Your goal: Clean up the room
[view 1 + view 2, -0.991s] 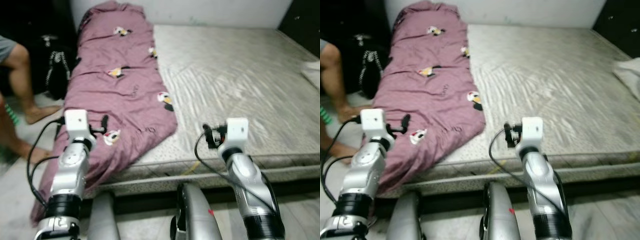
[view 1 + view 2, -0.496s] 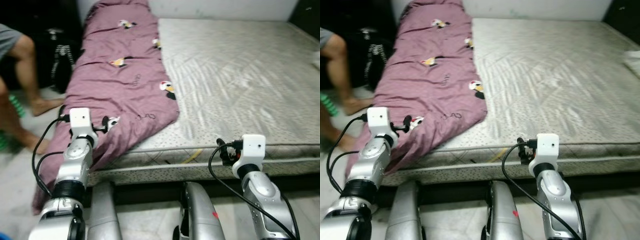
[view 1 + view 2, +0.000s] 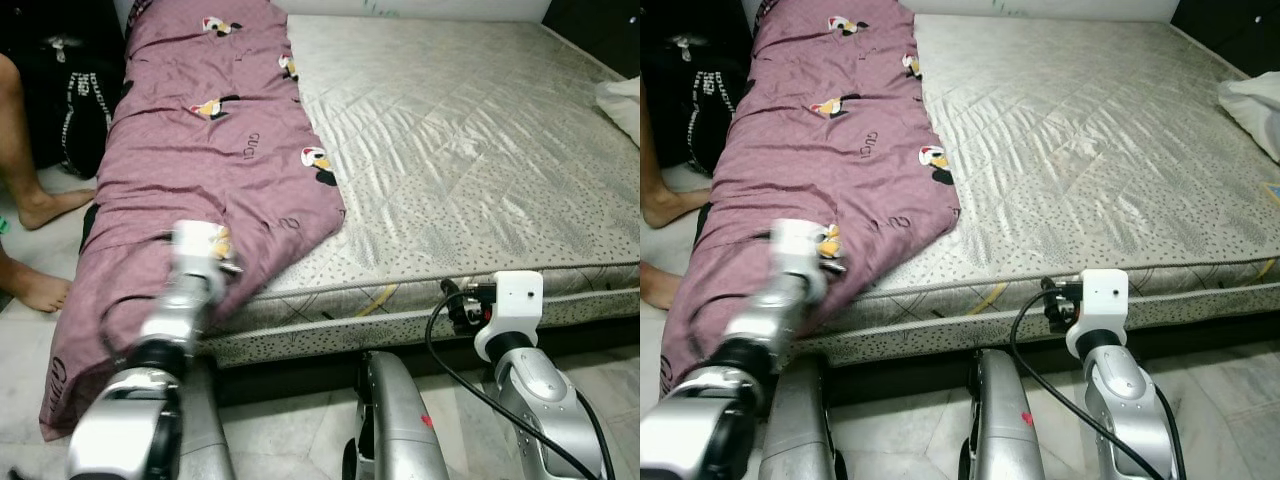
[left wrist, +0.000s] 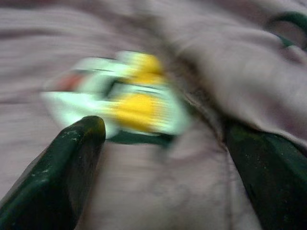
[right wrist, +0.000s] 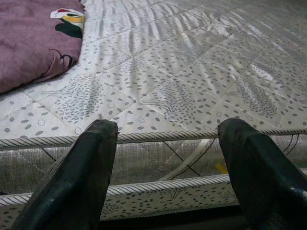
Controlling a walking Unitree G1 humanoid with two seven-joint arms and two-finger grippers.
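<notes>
A purple blanket (image 3: 200,140) with cartoon bird prints lies along the left side of a bare grey mattress (image 3: 470,150). Its near end hangs over the corner down to the floor. My left arm (image 3: 185,300) is blurred and reaches onto the blanket near the mattress's front edge. In the left wrist view my left gripper (image 4: 163,139) is open, its fingers spread on either side of a yellow and white print (image 4: 129,100). My right gripper (image 5: 168,129) is open and empty, low in front of the mattress's front edge (image 5: 158,136).
A person's bare legs and feet (image 3: 35,205) stand on the tiled floor left of the bed, beside a black bag (image 3: 70,90). A white cloth (image 3: 620,100) lies at the mattress's far right edge. My own legs (image 3: 385,420) stand close to the bed front.
My left arm has pushed forward onto the blanket's hanging end and is blurred. A second ago my right arm was above the mattress; it is now at the front edge. The camera has shifted.
</notes>
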